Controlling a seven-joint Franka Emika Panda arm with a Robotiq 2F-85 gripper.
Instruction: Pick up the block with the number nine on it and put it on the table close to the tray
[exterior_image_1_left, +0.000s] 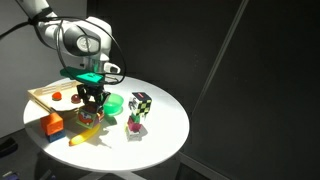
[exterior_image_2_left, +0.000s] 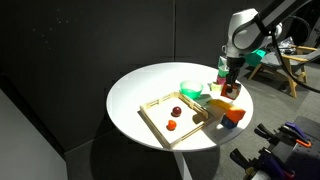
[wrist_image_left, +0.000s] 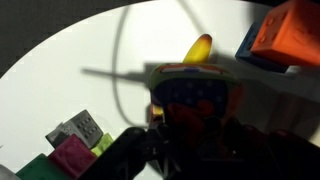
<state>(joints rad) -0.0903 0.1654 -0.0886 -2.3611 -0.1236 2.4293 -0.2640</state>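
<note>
My gripper (exterior_image_1_left: 92, 102) (exterior_image_2_left: 232, 88) (wrist_image_left: 195, 135) is shut on a small printed cube (wrist_image_left: 195, 95). The cube shows a purple-blue dotted face with red and yellow edges. I take it for the block with the number nine, though no digit can be read. It hangs low over the white table, just off the near end of the light wooden tray (exterior_image_1_left: 42, 92) (exterior_image_2_left: 155, 103). The fingers hide the cube's lower half in the wrist view.
A yellow banana (exterior_image_1_left: 85, 138) (wrist_image_left: 198, 47) and an orange cube (exterior_image_1_left: 46, 123) (exterior_image_2_left: 236, 115) (wrist_image_left: 285, 35) lie close by. A green bowl (exterior_image_1_left: 112, 101) (exterior_image_2_left: 190, 90) stands behind the gripper. A checkered cube (exterior_image_1_left: 141, 101) (wrist_image_left: 76, 128) and a pink cube (exterior_image_1_left: 135, 125) (wrist_image_left: 70, 156) sit further off. Small red items lie in the tray.
</note>
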